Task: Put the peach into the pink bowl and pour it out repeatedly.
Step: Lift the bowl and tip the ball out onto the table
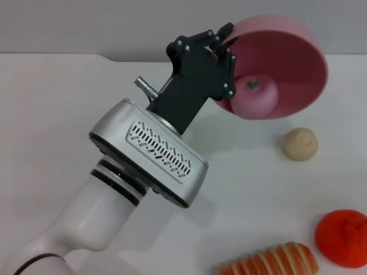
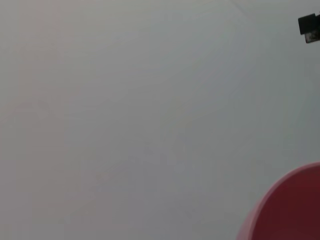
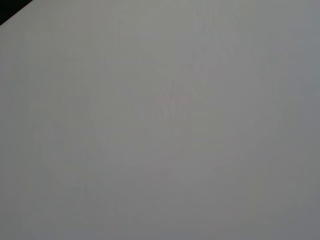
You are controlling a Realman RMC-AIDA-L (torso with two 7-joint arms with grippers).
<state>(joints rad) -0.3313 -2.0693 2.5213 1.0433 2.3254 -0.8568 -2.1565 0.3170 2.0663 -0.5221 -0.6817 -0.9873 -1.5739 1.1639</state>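
The left gripper [image 1: 225,43] is clamped on the near rim of the bowl [image 1: 287,40], its black fingers pinching the edge from both sides, and it holds the bowl up off the table [image 1: 51,114], tipped steeply so the open mouth faces the head camera and toward the robot's left. The white arm reaches in from the lower left of the head view. The right gripper does not show in any view (its wrist camera sees only plain white surface).

By size, the table comes first: white, filling most of the head view. Next is the bowl, pink and glossy, its inside darker; a slice of its rim [image 2: 285,210] also shows in the left wrist view. The peach [image 1: 256,97] lies inside the bowl, against the lower wall just beside the fingers, its green stem mark facing out.

On the table, the striped bread [image 1: 272,260] lies at the near edge, the orange fruit [image 1: 342,238] just beside it, and the beige ball [image 1: 299,144] sits below the bowl, apart from both.
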